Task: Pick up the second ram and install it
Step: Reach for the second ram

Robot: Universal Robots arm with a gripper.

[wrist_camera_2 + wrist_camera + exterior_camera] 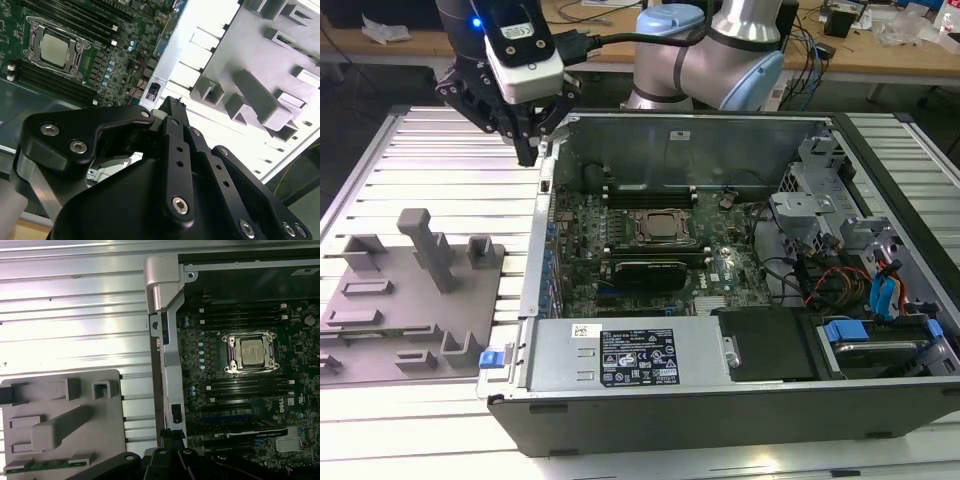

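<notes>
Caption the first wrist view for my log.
Gripper above the case wall; second ram lies in the grey tray.

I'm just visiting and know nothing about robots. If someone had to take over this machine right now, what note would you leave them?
Hand: shut, holding nothing, hovering above the computer case's side wall on the exterior view's left.
Second ram: lying in the grey holder beside the case, seen in the first wrist view.
Memory slots: on either side of the CPU socket.
Done: nothing visible; the ram is not yet picked up.
Left: picking it up and installing it.
</notes>
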